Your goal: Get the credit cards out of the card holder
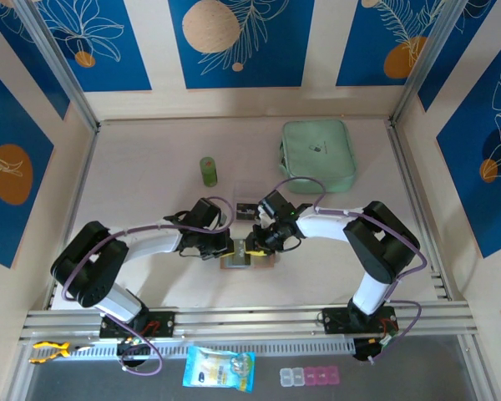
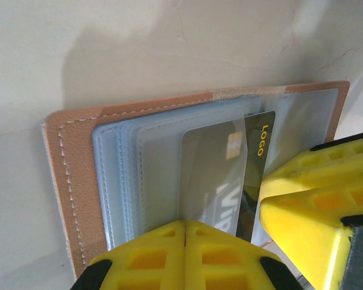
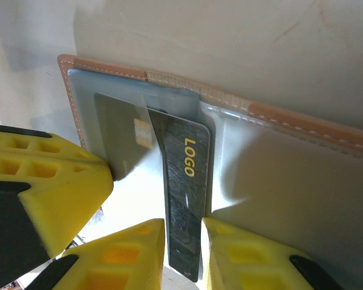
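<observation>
Pale desk | left fingers pressed together, pinning card holder | right fingers open around dark LOGO card | next: pinch and pull straight along sleeve — don't twist, hold holder flat

Up top: looks down from high behind the arm bases, takes in the whole table. On each wrist: sits super close, stares down from opposite sides at the same open card holder and dark LOGO card.
</observation>
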